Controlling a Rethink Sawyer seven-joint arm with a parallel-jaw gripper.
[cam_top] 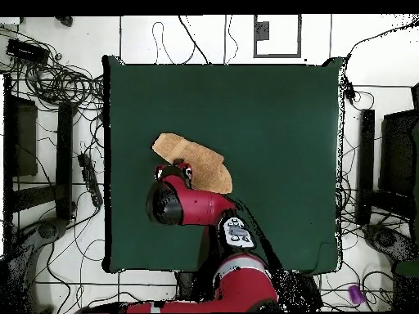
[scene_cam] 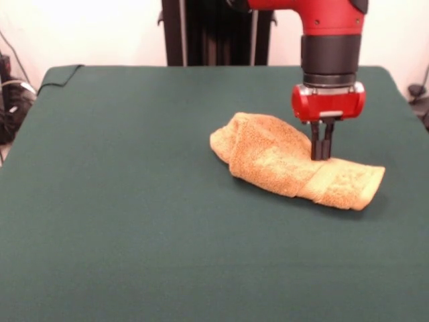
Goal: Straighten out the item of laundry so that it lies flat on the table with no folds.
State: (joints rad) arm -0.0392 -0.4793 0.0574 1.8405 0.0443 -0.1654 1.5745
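Bare green bench (scene_cam: pixel 134 235) fills the whole near part of the front view, its dark cloth plain and smooth. Farther back and to the right lies the towel (scene_cam: pixel 295 164), golden-orange terry, bunched and rolled over on itself rather than spread flat. Its thicker, rounded end sits to the left; toward the right it narrows into a flatter folded end with a woven band across it. No part of it reaches the bench's edge.

Straight above the towel's right half hangs the red and black arm (scene_cam: pixel 330 40), pointing down. Its fingers (scene_cam: pixel 322 144) are two thin dark prongs pressed close together, with only a sliver of gap between them, and their tips meet the towel's top surface just left of the banded end. Whether any cloth is pinched between them cannot be told.

From overhead, the towel (cam_top: pixel 192 159) shows as a slanted tan strip in the left half of the bench (cam_top: pixel 278 123), and the arm (cam_top: pixel 184 204) covers its lower edge. Cables (cam_top: pixel 57 82) and dark stands lie on the floor around the bench.
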